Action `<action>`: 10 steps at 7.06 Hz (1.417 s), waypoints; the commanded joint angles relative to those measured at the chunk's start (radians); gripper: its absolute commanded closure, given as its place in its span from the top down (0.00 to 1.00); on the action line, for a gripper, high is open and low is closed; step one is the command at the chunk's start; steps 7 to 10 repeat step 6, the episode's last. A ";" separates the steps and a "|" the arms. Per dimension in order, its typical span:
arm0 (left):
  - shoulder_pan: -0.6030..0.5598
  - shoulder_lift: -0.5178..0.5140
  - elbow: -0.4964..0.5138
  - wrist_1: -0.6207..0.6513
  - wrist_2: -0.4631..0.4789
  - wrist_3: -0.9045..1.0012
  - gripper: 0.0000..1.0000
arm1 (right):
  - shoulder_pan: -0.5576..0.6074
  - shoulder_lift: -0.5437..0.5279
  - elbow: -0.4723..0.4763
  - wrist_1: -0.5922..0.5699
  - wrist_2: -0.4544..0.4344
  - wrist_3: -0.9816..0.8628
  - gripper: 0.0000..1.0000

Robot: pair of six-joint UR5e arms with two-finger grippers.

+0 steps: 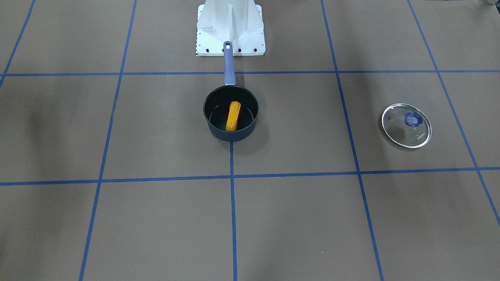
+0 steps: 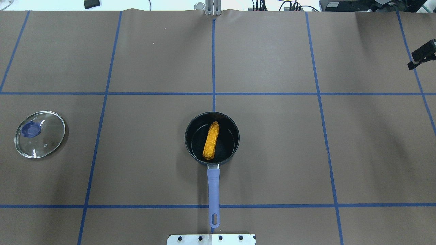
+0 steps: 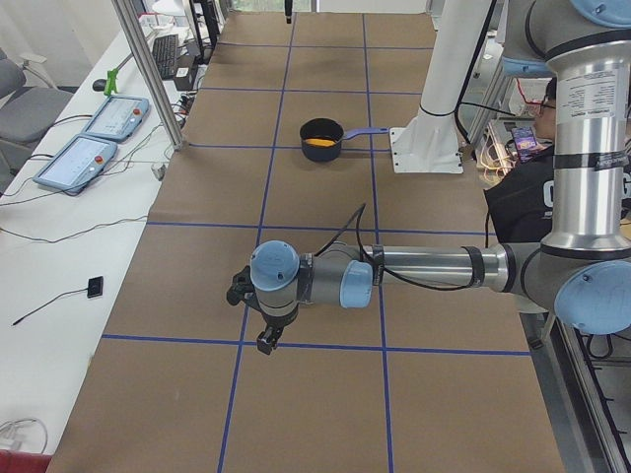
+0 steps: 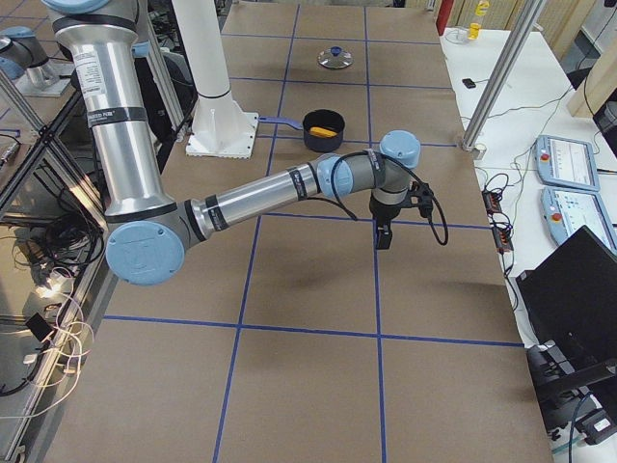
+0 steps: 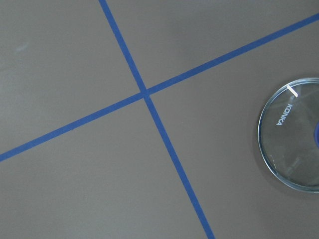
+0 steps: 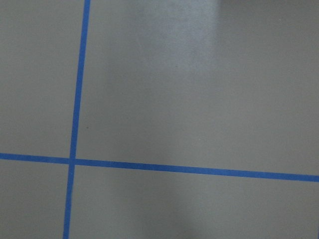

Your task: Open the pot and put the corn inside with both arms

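Observation:
The dark navy pot (image 2: 212,137) stands open at the table's middle, its purple handle (image 2: 213,190) pointing toward the robot base. The yellow corn (image 2: 211,141) lies inside the pot; both also show in the front view, pot (image 1: 231,113) and corn (image 1: 233,116). The left gripper (image 3: 266,340) hangs above the table far from the pot, seen only in the exterior left view, so I cannot tell if it is open or shut. The right gripper (image 4: 383,234) hangs over the table's right end. A black part of it (image 2: 422,54) shows overhead; its jaws cannot be read.
The round glass lid with purple knob (image 2: 39,134) lies flat on the table far to the left of the pot; it also shows in the left wrist view (image 5: 294,134). The white robot base (image 1: 230,29) stands behind the pot handle. Blue tape lines cross the brown table.

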 commanded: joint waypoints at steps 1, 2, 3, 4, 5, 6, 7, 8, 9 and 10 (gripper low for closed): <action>-0.011 0.018 -0.006 -0.002 0.000 0.005 0.98 | 0.020 -0.112 0.018 0.000 0.009 -0.083 1.00; -0.016 0.018 -0.008 -0.002 0.000 0.005 0.98 | 0.029 -0.123 0.024 0.002 0.016 -0.087 1.00; -0.016 0.018 -0.009 -0.002 0.000 0.005 0.98 | 0.032 -0.122 0.026 0.002 0.016 -0.088 1.00; -0.016 0.018 -0.009 -0.002 0.000 0.005 0.98 | 0.030 -0.122 0.021 0.002 0.018 -0.086 1.00; -0.016 0.018 -0.009 -0.002 0.000 0.005 0.98 | 0.030 -0.122 0.026 0.002 0.018 -0.086 1.00; -0.016 0.018 -0.011 -0.002 0.000 0.003 0.98 | 0.030 -0.122 0.024 0.002 0.018 -0.088 1.00; -0.016 0.018 -0.011 -0.002 0.000 0.003 0.98 | 0.030 -0.122 0.024 0.002 0.018 -0.088 1.00; -0.016 0.018 -0.011 -0.002 0.000 0.003 0.98 | 0.030 -0.122 0.024 0.002 0.018 -0.088 1.00; -0.016 0.018 -0.011 -0.002 0.000 0.003 0.98 | 0.030 -0.122 0.024 0.002 0.018 -0.088 1.00; -0.016 0.018 -0.011 -0.002 0.000 0.003 0.98 | 0.030 -0.122 0.024 0.002 0.018 -0.088 1.00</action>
